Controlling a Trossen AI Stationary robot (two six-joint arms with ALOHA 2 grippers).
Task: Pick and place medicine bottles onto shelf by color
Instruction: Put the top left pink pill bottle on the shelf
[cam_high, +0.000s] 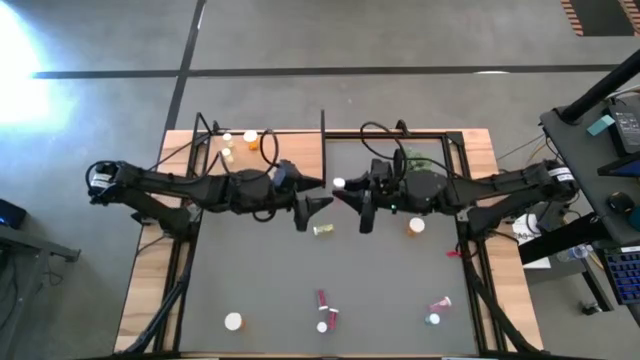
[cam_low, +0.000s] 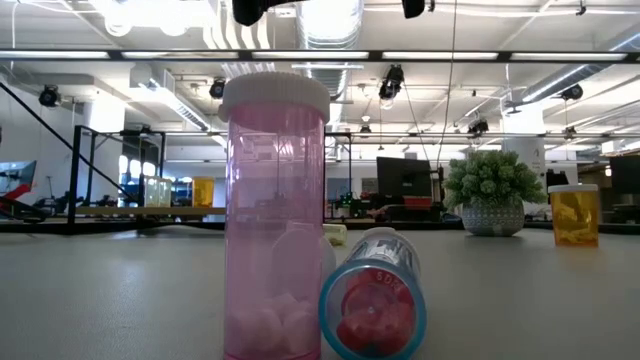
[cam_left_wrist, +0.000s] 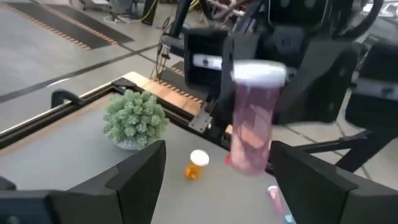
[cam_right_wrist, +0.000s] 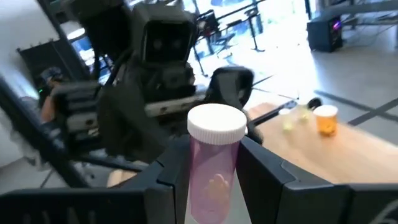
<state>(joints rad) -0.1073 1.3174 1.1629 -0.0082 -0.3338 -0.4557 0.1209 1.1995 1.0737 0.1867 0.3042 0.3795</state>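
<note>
My right gripper (cam_high: 352, 192) is raised over the middle of the table and shut on a pink medicine bottle (cam_right_wrist: 211, 177) with a white cap (cam_high: 340, 184). My left gripper (cam_high: 310, 205) faces it from the left at the same height. It is open, and the bottle (cam_left_wrist: 254, 124) stands a little beyond its fingertips. The shelf (cam_high: 290, 147), a light-wood board at the far left, carries a few bottles, among them an orange one (cam_high: 268, 145). More bottles lie on the grey mat: a yellowish one (cam_high: 323, 230), an orange one (cam_high: 415, 226) and pink ones (cam_high: 322, 298). My right gripper pinches the pink bottle's body (cam_right_wrist: 214, 163) between its two fingers (cam_right_wrist: 180, 168), just below the white cap. The fingers reach in level from the table's right side, one on each side of the bottle. The bottle stands upright with its cap up, lifted clear of the table.
A small green plant (cam_left_wrist: 134, 118) stands at the far right of the mat, beside the orange bottle (cam_left_wrist: 196, 165). Near the front edge an upright pink bottle (cam_low: 275, 215) and one lying on its side (cam_low: 372, 298) sit close together. A white-capped bottle (cam_high: 233, 321) stands front left.
</note>
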